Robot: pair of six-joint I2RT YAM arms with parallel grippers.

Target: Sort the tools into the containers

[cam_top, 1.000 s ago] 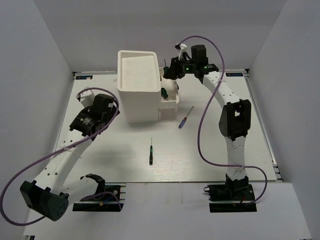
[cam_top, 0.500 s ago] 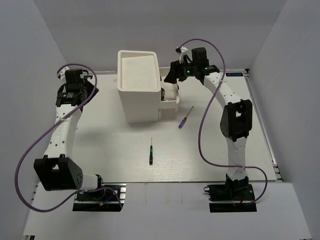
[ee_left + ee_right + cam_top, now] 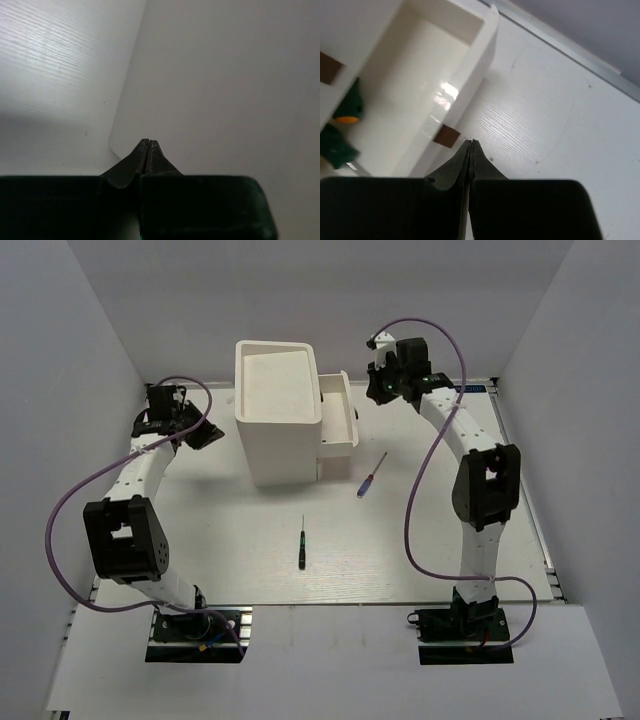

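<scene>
Left pincer was seen closed tip to tip with nothing held, positioned over the tabletop left of the cabinet. Right pincer was likewise pressed closed and empty, just beside the front of the pulled-out drawer, in which two green-handled screwdrivers were seen lying. The black screwdriver and blue/red screwdriver were found on the tabletop before the cabinet, apart from each other.
</scene>
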